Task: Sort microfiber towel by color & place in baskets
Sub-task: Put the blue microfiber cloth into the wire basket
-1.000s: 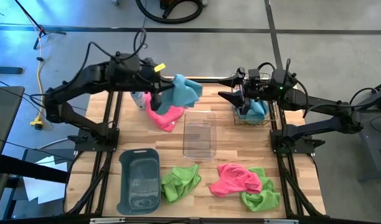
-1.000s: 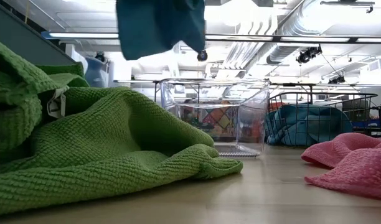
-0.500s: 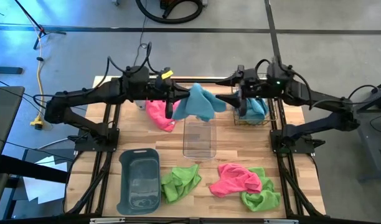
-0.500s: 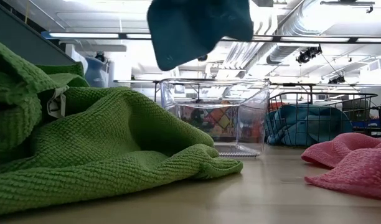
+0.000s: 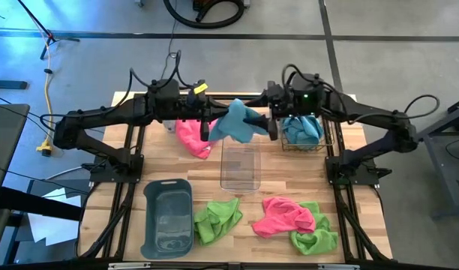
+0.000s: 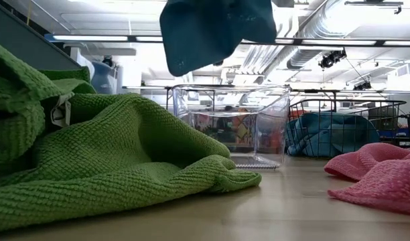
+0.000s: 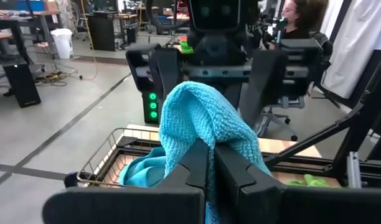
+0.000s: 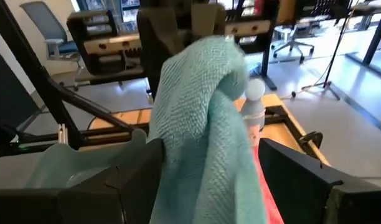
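Observation:
My left gripper point(image 5: 214, 122) is shut on a light blue towel point(image 5: 238, 120) and holds it in the air above the far end of the clear bin point(image 5: 239, 163). My right gripper point(image 5: 268, 120) is open at the towel's other side. In the right wrist view its two fingers stand on either side of the blue towel point(image 8: 203, 124); I cannot tell whether they touch it. The wire basket point(image 5: 303, 133) holds another blue towel. A pink towel point(image 5: 193, 139) lies at the far left. A green towel point(image 5: 218, 217), a pink one point(image 5: 286, 216) and another green one point(image 5: 316, 238) lie near the front. My left gripper point(image 7: 210, 165) pinches a bunched fold of the blue towel point(image 7: 203, 124) between its two fingers. The fingers come level from the table's left. The towel is lifted clear; it bulges over the fingertips and hangs below them point(image 6: 215, 30).
A dark grey tub point(image 5: 168, 217) stands at the near left of the table. A pale bottle point(image 5: 167, 122) is half hidden under the left arm. In the low view a green towel point(image 6: 91, 154) fills the foreground. A person sits in the room beyond the table point(image 7: 296, 15).
My left gripper has carried the blue towel toward the table's right, from above the pink towel to above the clear bin's far end, then held still. My right gripper has moved left from the wire basket up to the towel.

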Robot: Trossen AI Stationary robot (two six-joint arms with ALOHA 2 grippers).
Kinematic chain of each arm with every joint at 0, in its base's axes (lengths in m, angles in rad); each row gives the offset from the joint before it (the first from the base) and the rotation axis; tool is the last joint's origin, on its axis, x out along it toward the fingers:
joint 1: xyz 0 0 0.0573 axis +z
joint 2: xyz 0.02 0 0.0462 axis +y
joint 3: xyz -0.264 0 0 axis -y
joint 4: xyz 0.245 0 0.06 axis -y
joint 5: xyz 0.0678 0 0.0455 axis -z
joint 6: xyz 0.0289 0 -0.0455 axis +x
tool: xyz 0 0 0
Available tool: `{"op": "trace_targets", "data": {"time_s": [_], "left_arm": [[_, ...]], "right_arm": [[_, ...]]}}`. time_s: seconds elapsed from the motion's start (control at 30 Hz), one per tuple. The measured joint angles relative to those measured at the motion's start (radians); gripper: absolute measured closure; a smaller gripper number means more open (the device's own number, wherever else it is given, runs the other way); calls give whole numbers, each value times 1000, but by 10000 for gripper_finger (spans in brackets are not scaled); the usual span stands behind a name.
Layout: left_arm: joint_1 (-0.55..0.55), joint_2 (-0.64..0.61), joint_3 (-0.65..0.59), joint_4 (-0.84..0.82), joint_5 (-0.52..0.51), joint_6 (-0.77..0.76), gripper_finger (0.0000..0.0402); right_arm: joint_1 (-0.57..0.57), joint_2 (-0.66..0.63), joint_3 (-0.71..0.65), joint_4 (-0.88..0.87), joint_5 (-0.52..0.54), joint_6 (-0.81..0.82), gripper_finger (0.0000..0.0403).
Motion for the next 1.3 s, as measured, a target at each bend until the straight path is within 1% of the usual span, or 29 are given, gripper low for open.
{"op": "trace_targets", "data": {"time_s": [0.13,0.37,0.53,0.6,0.67,0.73,0.8,0.83,0.87,0.97,1.03,1.17,1.3], "left_arm": [[7,0,0,31,0,3,401],[7,0,0,63,0,14,401],[7,0,0,62,0,14,402],[7,0,0,63,0,14,401],[7,2,0,67,-1,15,401],[7,4,0,80,-4,27,401],[7,4,0,95,-8,50,401],[7,4,0,102,-13,62,401],[6,4,0,107,-16,73,401],[6,4,0,102,-34,80,390],[6,4,0,101,-41,67,373],[1,2,1,76,-43,64,321],[-2,-22,1,-14,-46,49,262]], "right_arm": [[0,30,0,15,-28,24,142],[7,75,0,111,-31,37,142],[21,94,0,134,-31,26,147],[27,97,0,148,-31,26,166],[30,98,0,150,-18,26,205],[33,98,0,149,-7,8,266],[32,98,0,148,-4,0,344],[32,98,0,149,-5,0,372],[32,97,0,150,-5,0,384],[32,97,0,148,-6,2,383],[32,97,0,148,-9,0,395],[30,93,0,132,-13,1,397],[22,67,-1,74,-13,-1,399]]}}
